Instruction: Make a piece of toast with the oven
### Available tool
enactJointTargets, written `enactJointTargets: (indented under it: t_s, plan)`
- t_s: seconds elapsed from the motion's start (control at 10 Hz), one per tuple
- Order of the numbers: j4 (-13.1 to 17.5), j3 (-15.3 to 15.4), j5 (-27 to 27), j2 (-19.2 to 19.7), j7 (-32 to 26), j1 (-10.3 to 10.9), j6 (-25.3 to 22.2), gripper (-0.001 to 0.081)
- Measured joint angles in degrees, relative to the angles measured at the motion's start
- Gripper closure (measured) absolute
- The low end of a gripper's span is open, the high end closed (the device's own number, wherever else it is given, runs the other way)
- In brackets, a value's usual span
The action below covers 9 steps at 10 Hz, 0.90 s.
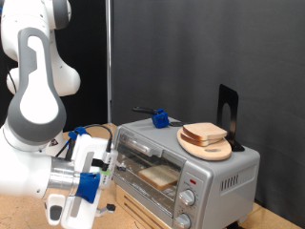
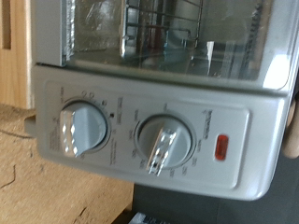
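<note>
The hand (image 1: 69, 208) hangs low at the exterior view's bottom left, just in front of the oven (image 1: 181, 167) and near its lower front corner; blue fittings show on the wrist. Its fingers stand wide, and nothing is seen between them.

The wrist view faces the oven's control panel at close range: 2 round knobs (image 2: 82, 128) (image 2: 166, 143) side by side, with a small red indicator (image 2: 222, 147) beside the second knob. Part of the glass door and the wire rack (image 2: 159, 23) fill the rest of that view.

In the exterior view, the piece of toast (image 1: 157, 175) lies inside the oven on the rack, seen through the front glass. On the oven's roof rests a round wooden plate (image 1: 212, 150) carrying two stacked slices (image 1: 205, 134). A black-handled tool (image 1: 160, 118) with a blue block on it lies on the roof toward the exterior view's left, and a black upright stand (image 1: 229, 114) rises at the roof's far right edge. The oven sits on a wooden bench (image 1: 124, 218).
</note>
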Motion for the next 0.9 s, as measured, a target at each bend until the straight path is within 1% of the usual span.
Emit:
enactJointTargets:
  t_s: [0.3, 0.7, 0.9]
  plan:
    - [1.9, 1.0, 1.84, 2.46, 0.16, 0.15, 2.96, 0.0124]
    - [5.86, 2.35, 1.77, 6.74, 0.33, 0.84, 2.93, 0.0124]
    - [7.82, 2.55, 1.78, 8.53, 0.61, 1.36, 3.44, 0.0124]
